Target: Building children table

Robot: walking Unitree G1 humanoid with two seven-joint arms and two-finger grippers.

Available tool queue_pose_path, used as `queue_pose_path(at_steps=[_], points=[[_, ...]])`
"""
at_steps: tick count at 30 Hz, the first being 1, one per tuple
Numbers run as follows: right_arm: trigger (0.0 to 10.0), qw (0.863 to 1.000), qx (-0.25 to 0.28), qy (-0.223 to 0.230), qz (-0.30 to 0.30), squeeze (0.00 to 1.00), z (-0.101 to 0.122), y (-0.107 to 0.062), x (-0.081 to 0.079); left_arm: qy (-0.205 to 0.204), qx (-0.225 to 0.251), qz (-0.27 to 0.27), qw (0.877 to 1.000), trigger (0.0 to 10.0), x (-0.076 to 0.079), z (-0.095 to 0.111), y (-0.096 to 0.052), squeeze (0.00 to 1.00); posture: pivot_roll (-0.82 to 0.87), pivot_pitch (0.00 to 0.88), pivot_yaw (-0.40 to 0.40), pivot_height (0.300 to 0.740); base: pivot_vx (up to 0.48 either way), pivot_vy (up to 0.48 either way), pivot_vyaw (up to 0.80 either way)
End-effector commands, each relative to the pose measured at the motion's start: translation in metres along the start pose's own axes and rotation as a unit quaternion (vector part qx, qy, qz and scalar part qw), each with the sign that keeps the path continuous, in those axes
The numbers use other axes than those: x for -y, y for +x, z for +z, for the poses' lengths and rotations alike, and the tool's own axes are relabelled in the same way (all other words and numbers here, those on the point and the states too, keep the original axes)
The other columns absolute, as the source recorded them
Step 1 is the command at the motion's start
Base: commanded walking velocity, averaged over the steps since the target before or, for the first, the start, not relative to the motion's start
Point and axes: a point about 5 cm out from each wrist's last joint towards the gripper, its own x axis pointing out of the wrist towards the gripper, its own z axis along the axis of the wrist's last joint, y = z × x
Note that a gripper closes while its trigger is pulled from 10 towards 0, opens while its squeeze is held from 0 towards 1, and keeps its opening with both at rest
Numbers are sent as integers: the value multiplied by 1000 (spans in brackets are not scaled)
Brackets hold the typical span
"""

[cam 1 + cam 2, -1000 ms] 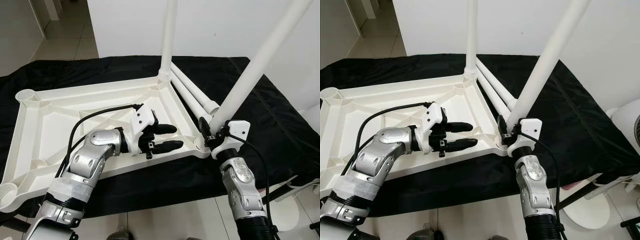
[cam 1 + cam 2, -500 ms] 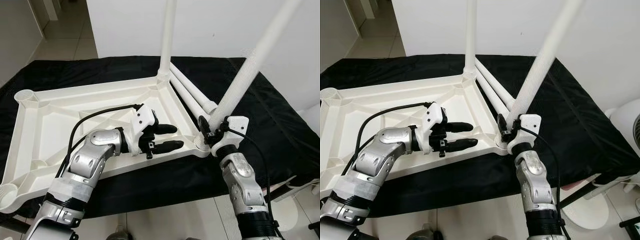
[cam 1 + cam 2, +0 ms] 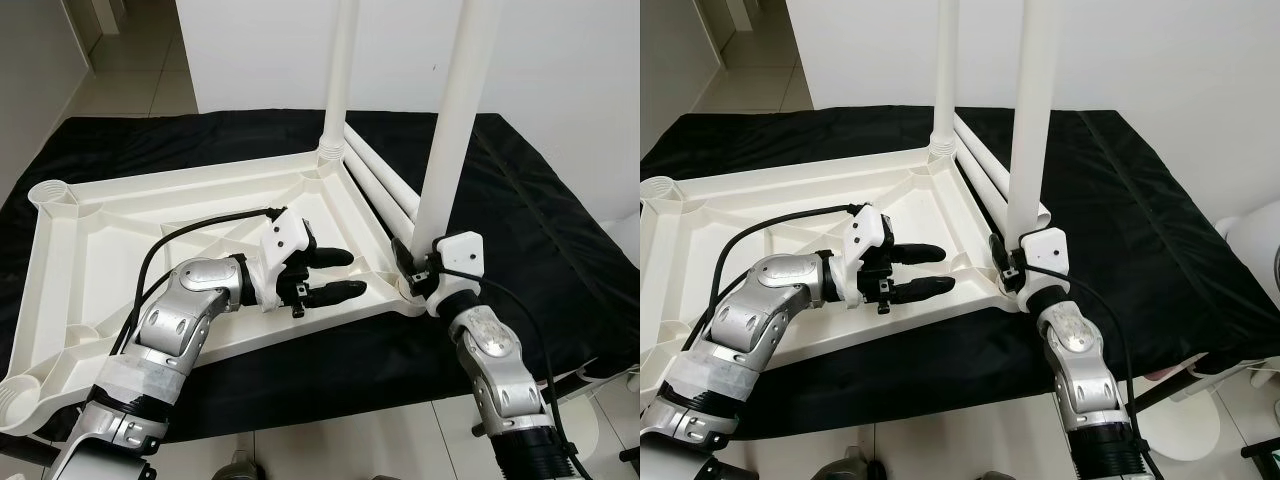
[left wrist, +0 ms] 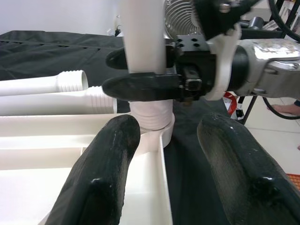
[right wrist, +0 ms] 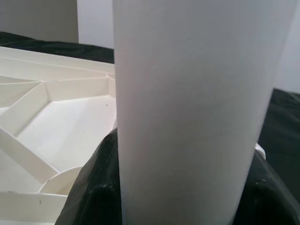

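The white plastic tabletop (image 3: pixel 130 230) lies upside down on a black cloth. One white leg (image 3: pixel 340 70) stands upright in its far right corner socket. My right gripper (image 3: pixel 415 262) is shut on a second leg (image 3: pixel 455 120), holding it upright with its threaded end (image 4: pixel 151 117) at the near right corner socket. My left gripper (image 3: pixel 348 274) hovers open above the underside of the tabletop, just left of that corner, with its fingers (image 4: pixel 110 159) pointing at the leg's base. Two more legs (image 3: pixel 385 190) lie on the cloth beside the right rim.
The black cloth (image 3: pixel 540 230) covers a low platform with a drop to tiled floor at its near edge. Empty corner sockets (image 3: pixel 50 192) are on the left side. A fan (image 4: pixel 180 18) stands to the right, and a white wall is behind.
The leg in my right gripper has swung from leaning far to the right to standing upright over the near right corner socket. My left gripper has stayed put.
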Motion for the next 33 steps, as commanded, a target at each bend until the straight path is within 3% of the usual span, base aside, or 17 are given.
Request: queue_pose_path(at_steps=[1,8,13,21,33], points=[[10000,998,-61,-5,14,0,-30,-15,-6,5,-4,-2,1000,10000,-2,0,0,0,11,0,-8,740,0,0,0],[10000,1000,-23,4,7,0,-32,-28,-13,6,-4,1,1000,10000,-4,1,-1,0,4,14,3,740,0,0,0],[10000,996,-18,72,-44,0,-37,-30,-7,5,-3,1,1000,10000,-5,1,0,0,-1,18,10,740,0,0,0],[10000,990,-21,127,-61,0,-43,-28,-6,6,-2,1,1000,10000,-5,2,1,0,5,18,6,740,0,0,0],[10000,987,-77,123,-71,0,-46,-13,0,7,-2,4,1000,10000,-6,2,0,0,9,19,5,740,0,0,0]])
